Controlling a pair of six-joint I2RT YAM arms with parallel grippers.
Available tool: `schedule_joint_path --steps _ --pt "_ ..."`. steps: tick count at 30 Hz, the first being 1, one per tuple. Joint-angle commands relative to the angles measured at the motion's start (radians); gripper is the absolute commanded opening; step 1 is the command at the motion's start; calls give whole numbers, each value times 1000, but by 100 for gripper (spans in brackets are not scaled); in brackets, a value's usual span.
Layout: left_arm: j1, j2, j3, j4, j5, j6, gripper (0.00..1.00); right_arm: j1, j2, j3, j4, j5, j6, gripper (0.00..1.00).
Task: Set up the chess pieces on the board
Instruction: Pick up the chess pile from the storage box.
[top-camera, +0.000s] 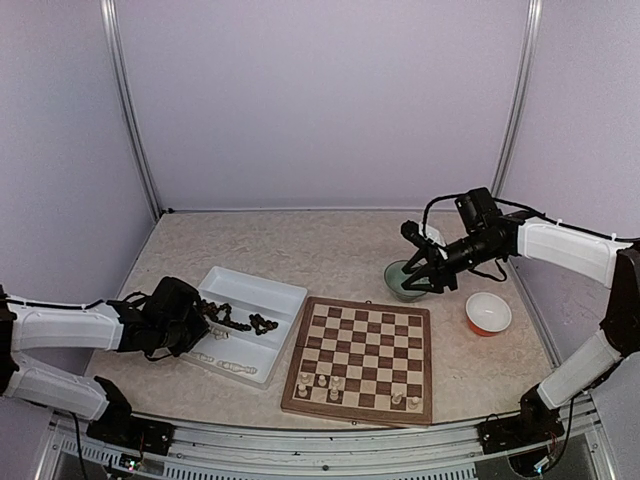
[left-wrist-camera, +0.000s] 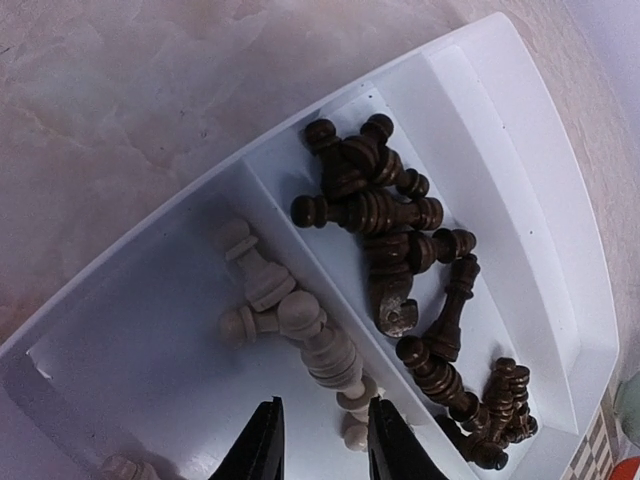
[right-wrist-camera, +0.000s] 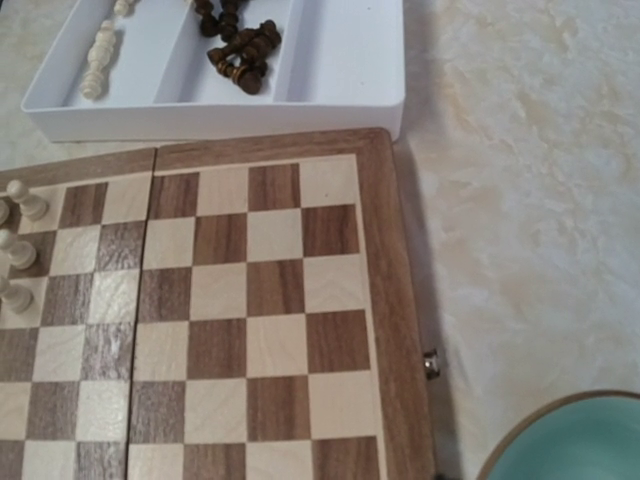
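The board (top-camera: 362, 330) lies at the front centre, with a few cream chess pieces (top-camera: 322, 381) standing along its near rows. More pieces lie loose in a white divided tray (top-camera: 262, 292) to its left. My left gripper (top-camera: 207, 316) hangs over that tray. Its wrist view shows cream pieces (left-wrist-camera: 320, 345) in one compartment and dark pieces (left-wrist-camera: 385, 215) in the neighbouring one. The left gripper (left-wrist-camera: 322, 428) is open, and a small cream pawn (left-wrist-camera: 353, 434) lies just inside its right finger, ungripped. My right gripper (top-camera: 418, 275) hovers beyond the board's far right corner. Its fingers stay out of the right wrist view.
A teal bowl (top-camera: 394, 272) sits under the right gripper, and a red-and-white bowl (top-camera: 488, 313) stands right of the board. The right wrist view shows the board (right-wrist-camera: 250, 300), three cream pawns (right-wrist-camera: 15, 250) at its left edge, the tray (right-wrist-camera: 350, 60) and the teal bowl (right-wrist-camera: 580, 440).
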Motion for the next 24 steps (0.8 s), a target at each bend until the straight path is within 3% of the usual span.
schedule_joint_path --steps 1,11,19,24 --pt "25 60 -3 99 35 27 31 14 18 9 -21 -1 -10 47" --pt "57 174 14 127 81 52 28 40 54 21 -35 4 -12 47" --pt "77 209 100 -101 145 173 23 46 47 26 -44 -13 -6 46" --pt "99 154 109 -155 160 235 17 49 55 34 -53 -23 -5 47"
